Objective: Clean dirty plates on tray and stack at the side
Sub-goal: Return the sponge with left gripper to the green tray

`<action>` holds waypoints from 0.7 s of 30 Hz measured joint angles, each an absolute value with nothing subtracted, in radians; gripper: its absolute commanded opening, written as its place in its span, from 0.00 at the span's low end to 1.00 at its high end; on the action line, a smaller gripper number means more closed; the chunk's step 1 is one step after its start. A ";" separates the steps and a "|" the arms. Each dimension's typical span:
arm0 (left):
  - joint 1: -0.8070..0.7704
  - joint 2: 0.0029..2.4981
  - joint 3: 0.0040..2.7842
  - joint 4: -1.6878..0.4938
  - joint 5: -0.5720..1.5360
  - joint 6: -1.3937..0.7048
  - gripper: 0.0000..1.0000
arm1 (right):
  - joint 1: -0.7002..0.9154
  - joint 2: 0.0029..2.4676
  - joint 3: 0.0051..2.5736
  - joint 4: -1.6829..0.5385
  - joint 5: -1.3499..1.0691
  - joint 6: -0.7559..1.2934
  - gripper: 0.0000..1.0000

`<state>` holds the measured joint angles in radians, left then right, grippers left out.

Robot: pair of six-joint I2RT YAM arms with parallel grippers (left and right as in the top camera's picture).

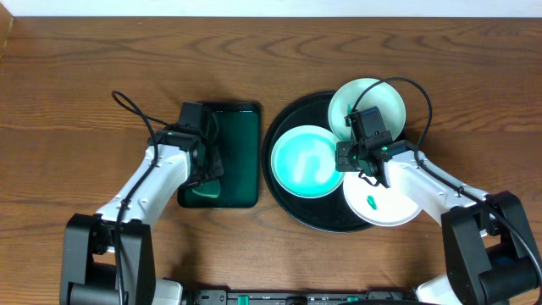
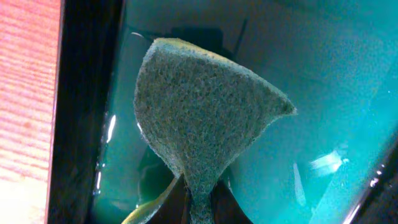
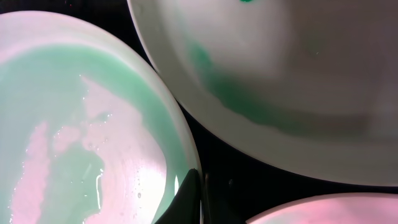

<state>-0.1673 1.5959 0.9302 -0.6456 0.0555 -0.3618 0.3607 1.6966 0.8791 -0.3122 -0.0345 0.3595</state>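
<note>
Three plates lie in the round black tray (image 1: 292, 114). The left plate (image 1: 306, 161) is wet and glossy. The back plate (image 1: 373, 102) leans on it, and the near right plate (image 1: 391, 207) bears a small green smear. My right gripper (image 1: 345, 157) is shut on the wet plate's right rim. In the right wrist view the gripper's tips (image 3: 200, 199) pinch that rim, with the wet plate (image 3: 74, 124) to the left and the smeared back plate (image 3: 280, 74) above. My left gripper (image 2: 200, 208) is shut on a grey-green sponge (image 2: 199, 112) that fans out above the fingers.
The left gripper (image 1: 207, 174) hangs over a dark green rectangular tray (image 1: 241, 148) left of the black tray; it holds shallow water (image 2: 323, 93). Brown wooden table (image 1: 68, 76) surrounds both trays. Cables loop off both arms.
</note>
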 measured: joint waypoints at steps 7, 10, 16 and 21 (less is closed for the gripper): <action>-0.167 1.596 0.923 -0.636 0.052 -0.361 0.07 | 0.361 1.697 0.879 -0.312 -0.035 0.360 0.01; -0.167 1.596 0.913 -0.623 0.052 -0.361 0.07 | 0.361 1.697 0.879 -0.312 -0.035 0.360 0.01; -0.167 1.596 0.899 -0.616 0.052 -0.361 0.08 | 0.361 1.697 0.879 -0.312 -0.035 0.360 0.01; -0.167 1.596 0.898 -0.603 0.052 -0.361 0.07 | 0.361 1.697 0.879 -0.312 -0.035 0.360 0.01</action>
